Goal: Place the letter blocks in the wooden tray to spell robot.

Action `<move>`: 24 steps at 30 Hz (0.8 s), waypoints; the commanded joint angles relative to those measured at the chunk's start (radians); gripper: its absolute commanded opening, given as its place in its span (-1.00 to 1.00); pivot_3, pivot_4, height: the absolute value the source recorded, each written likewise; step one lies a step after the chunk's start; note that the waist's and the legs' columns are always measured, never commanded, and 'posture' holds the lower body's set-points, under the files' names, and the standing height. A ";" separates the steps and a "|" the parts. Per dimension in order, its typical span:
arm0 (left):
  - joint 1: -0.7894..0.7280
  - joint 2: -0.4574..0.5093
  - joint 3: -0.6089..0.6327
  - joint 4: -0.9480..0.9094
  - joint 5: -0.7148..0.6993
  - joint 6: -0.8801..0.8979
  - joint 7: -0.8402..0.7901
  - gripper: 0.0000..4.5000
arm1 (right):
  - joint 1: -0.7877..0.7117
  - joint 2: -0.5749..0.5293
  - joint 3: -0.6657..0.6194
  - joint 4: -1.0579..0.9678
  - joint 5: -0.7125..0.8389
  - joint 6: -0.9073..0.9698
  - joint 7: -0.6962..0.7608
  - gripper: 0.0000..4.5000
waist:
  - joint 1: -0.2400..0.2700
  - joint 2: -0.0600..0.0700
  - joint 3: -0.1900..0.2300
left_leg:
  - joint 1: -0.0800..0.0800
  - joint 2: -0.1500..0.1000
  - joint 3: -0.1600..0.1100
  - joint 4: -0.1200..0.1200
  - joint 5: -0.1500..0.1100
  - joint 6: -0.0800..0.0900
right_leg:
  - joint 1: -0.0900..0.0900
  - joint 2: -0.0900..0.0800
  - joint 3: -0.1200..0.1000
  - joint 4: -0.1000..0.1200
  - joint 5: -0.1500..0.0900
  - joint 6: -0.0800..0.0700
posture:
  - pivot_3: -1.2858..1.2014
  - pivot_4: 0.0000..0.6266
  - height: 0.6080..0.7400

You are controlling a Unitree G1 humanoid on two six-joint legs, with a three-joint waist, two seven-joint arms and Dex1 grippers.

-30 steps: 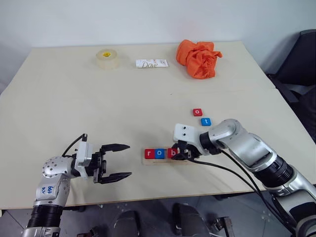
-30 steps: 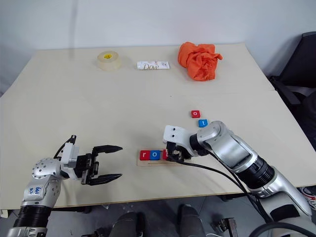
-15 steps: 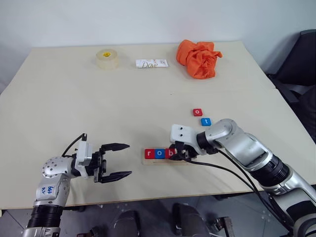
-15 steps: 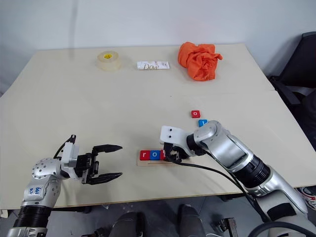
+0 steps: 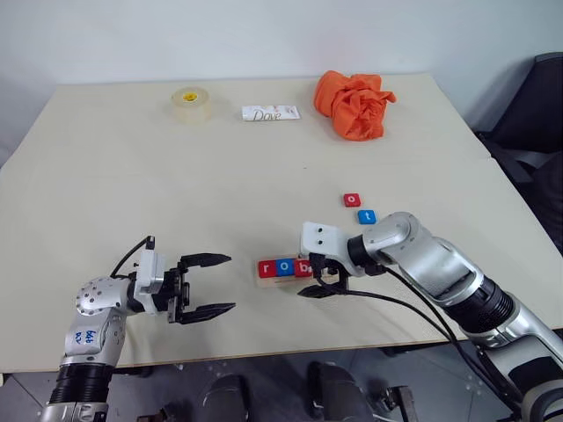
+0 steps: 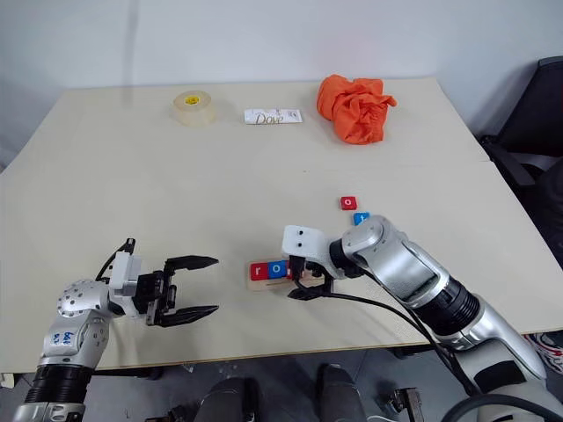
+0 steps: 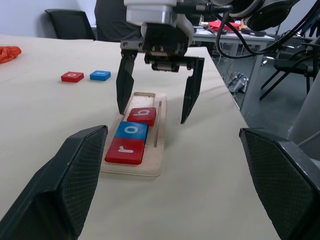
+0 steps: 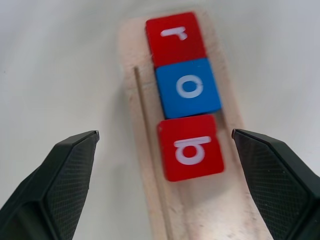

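The wooden tray lies near the table's front edge. In it sit three letter blocks in a row: red r, blue o and red b. My right gripper hangs open just over the b end of the tray, one finger on each long side, holding nothing. Two loose blocks, a red o and a blue t, lie on the table behind it. My left gripper stands open and empty left of the tray, pointing toward it.
A roll of tape, a white Dove packet and a crumpled orange cloth lie along the far side of the table. A black chair stands past the table's right edge.
My right gripper's jaws have gone from shut on the red b block to wide open, leaving the block lying in the tray. The left arm has not moved.
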 commanded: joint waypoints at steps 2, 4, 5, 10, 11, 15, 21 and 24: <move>-0.023 -0.006 0.006 0.012 -0.011 -0.018 -0.001 1.00 | 0.034 -0.027 -0.100 -0.094 0.082 0.025 0.024 0.73 | 0.000 0.000 0.000 | 0.000 0.000 0.000 0.000 0.000 0.000 | 0.000 0.000 0.000 0.000 0.000 0.000 | 0.03 -0.52 1.00; -0.031 -0.008 0.003 0.020 -0.010 -0.020 -0.004 1.00 | 0.050 -0.034 -0.114 -0.105 0.100 0.022 0.032 0.44 | 0.000 0.000 0.000 | 0.000 0.000 0.000 0.000 0.000 0.000 | 0.000 0.000 0.000 0.000 0.000 0.000 | 0.03 -0.52 1.00; -0.033 -0.009 0.002 0.022 -0.010 -0.020 -0.005 1.00 | 0.055 -0.038 -0.114 -0.108 0.102 0.019 0.031 0.27 | 0.000 0.000 0.000 | 0.000 0.000 0.000 0.000 0.000 0.000 | 0.000 0.000 0.000 0.000 0.000 0.000 | 0.03 -0.52 1.00; -0.037 -0.010 -0.001 0.026 -0.009 -0.022 -0.009 1.00 | 0.077 -0.047 -0.098 -0.100 0.104 -0.003 0.034 -0.49 | -0.001 0.000 0.000 | 0.000 0.000 0.000 0.000 0.000 0.000 | 0.000 0.000 0.000 0.000 0.000 0.000 | 0.03 -0.52 1.00; -0.037 -0.011 -0.001 0.024 -0.009 -0.021 -0.009 1.00 | 0.080 -0.045 -0.094 -0.094 0.102 -0.010 0.035 -0.69 | -0.001 0.000 0.000 | 0.000 0.000 0.000 0.000 0.000 0.000 | 0.000 0.000 0.000 0.000 0.000 0.000 | 0.03 -0.52 1.00; -0.027 -0.009 0.001 0.013 -0.011 -0.019 -0.008 1.00 | 0.082 -0.033 -0.070 -0.052 0.084 -0.046 0.035 -0.97 | 0.000 0.000 0.000 | 0.000 0.000 0.000 0.000 0.000 0.000 | 0.000 0.000 0.000 0.000 0.000 0.000 | 0.03 -0.52 1.00; -0.010 -0.003 0.008 -0.005 -0.015 -0.014 -0.004 1.00 | 0.068 -0.021 -0.049 0.014 0.062 -0.098 0.040 -0.97 | -0.001 0.000 0.000 | 0.000 0.000 0.000 0.000 0.000 0.000 | 0.000 0.000 0.000 0.000 0.000 0.000 | 0.03 -0.52 1.00; -0.002 -0.003 0.008 -0.014 -0.015 -0.014 0.000 1.00 | 0.061 -0.009 -0.042 0.043 0.046 -0.119 0.040 -0.97 | -0.001 0.000 0.000 | 0.000 0.000 0.000 0.000 0.000 0.000 | 0.000 0.000 0.000 0.000 0.000 0.000 | 0.03 -0.52 1.00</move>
